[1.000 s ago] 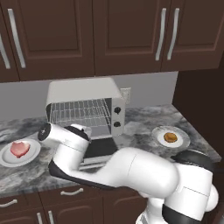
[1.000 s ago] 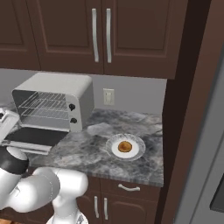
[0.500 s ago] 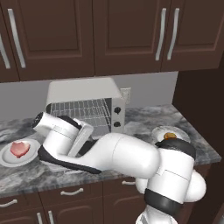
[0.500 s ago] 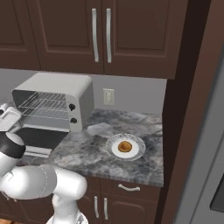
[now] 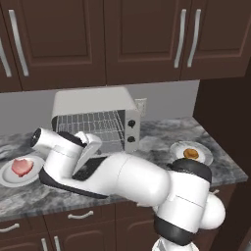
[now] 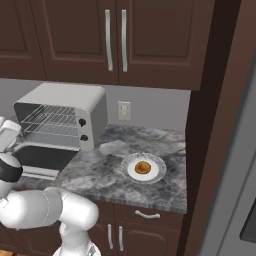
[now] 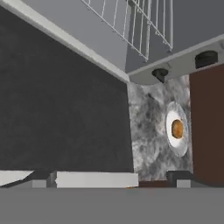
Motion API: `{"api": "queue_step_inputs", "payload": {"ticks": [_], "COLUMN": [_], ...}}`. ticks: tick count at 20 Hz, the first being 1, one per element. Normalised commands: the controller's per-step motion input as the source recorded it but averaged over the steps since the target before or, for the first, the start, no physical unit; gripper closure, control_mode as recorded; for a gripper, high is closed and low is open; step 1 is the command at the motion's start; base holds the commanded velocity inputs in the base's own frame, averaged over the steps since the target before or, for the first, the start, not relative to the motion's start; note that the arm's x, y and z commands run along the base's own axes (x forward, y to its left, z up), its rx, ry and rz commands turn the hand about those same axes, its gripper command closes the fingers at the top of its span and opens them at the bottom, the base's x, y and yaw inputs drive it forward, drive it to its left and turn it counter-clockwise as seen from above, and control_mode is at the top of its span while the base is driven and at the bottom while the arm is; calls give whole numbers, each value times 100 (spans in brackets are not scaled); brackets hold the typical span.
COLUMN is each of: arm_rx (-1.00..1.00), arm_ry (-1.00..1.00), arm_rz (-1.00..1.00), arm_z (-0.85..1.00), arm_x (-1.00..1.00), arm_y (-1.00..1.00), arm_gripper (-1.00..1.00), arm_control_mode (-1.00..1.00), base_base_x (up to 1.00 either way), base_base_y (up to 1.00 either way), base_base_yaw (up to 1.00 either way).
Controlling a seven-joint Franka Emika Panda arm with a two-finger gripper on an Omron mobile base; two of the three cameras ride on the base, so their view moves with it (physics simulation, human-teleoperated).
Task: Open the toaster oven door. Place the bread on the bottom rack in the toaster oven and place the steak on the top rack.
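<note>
My gripper (image 7: 113, 177), jaws spread wide, hovers over the dropped toaster oven door (image 7: 61, 105); one bread (image 7: 177, 128) well right, one steak (image 5: 21, 166) left.

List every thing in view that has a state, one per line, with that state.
toaster oven door: dropped open, lying flat.
top rack: empty.
bottom rack: empty.
bread: on its white plate, right of the oven.
steak: on its plate, left of the oven.
upper cabinet doors: closed.
hand: open, holding nothing, over the open door.
</note>
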Motion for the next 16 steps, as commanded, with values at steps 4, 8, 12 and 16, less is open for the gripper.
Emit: {"api": "queue_step_inputs", "payload": {"ticks": [4, 8, 12, 16], "arm_rx": [14, 20, 15, 6], "arm_ry": [-24, -11, -6, -10], "arm_rz": [24, 38, 40, 26], "arm_z": [0, 0, -3, -10], "arm_x": [4, 1, 5, 14], "arm_y": [-37, -41, -24, -9], "arm_gripper": [-100, -100, -100, -100], "arm_control_mode": [-100, -100, -100, -100], "base_base_x": [0, 0, 0, 0], "base_base_y": [0, 0, 0, 0], "base_base_yaw": [0, 0, 0, 0]}}
